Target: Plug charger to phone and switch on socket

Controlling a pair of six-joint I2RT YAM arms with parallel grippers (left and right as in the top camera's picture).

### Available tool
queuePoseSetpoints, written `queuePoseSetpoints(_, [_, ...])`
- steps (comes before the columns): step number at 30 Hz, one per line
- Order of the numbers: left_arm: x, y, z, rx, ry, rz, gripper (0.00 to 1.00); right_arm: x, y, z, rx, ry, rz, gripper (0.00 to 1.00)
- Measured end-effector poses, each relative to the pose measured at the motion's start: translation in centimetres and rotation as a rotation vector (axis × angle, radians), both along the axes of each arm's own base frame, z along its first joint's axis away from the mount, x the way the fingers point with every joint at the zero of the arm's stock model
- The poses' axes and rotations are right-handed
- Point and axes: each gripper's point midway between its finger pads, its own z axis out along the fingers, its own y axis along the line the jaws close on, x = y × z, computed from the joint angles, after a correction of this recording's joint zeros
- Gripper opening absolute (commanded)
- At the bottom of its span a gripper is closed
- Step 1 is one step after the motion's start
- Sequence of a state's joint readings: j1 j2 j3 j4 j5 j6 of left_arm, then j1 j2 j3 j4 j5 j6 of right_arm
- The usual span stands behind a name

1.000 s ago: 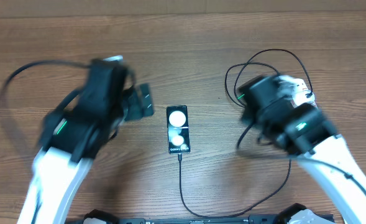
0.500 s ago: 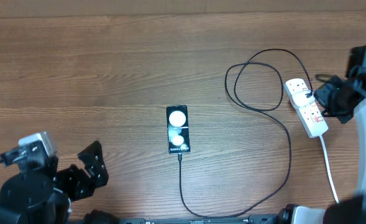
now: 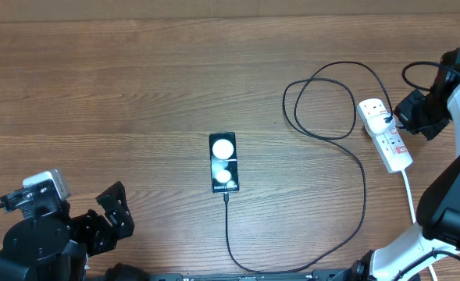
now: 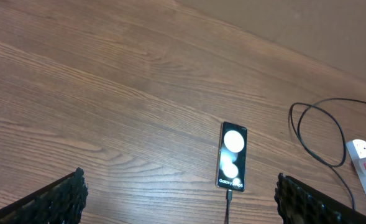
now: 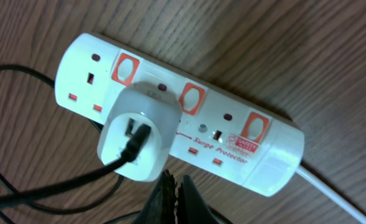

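Observation:
The black phone [image 3: 223, 162] lies flat mid-table, two white circles on its face; the left wrist view has it too [image 4: 233, 155]. The charger's black cable [image 3: 365, 195] runs from a connector [image 3: 226, 197] at the phone's near end, loops right and ends at a white plug [image 3: 372, 109] in the socket [image 3: 392, 144]. My right gripper [image 3: 408, 117] is shut, its tips [image 5: 173, 180] close against the socket's [image 5: 245, 134] side below the plug [image 5: 136, 140]. My left gripper [image 3: 114, 217] stands wide open and empty at the front left, far from the phone [image 4: 186, 205].
The strip's white cord [image 3: 411, 203] trails toward the front edge on the right. Three red switches [image 5: 193, 98] line the strip's top. The cable's loop [image 3: 323, 101] lies left of the strip. The table's back edge [image 3: 214, 17] runs along the top.
Both arms have left the table's middle. The left one pulled back to the front left corner; the right one swung out to the strip's right side and is still moving there.

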State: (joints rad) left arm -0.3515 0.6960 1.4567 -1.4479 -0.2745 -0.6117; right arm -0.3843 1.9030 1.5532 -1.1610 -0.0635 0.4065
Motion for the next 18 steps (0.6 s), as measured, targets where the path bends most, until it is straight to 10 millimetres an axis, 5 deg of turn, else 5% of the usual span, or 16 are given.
queuePoseSetpoints(8, [0.0,0.0,0.0,0.000,0.000,0.000,1.00,-0.2,-0.6,-2.8,0.036,0.058,0.016,0.04])
queuePoseSetpoints(18, [0.0,0.0,0.0,0.000,0.000,0.000,1.00,0.5,-0.8,-3.9,0.036,0.049,0.032,0.04])
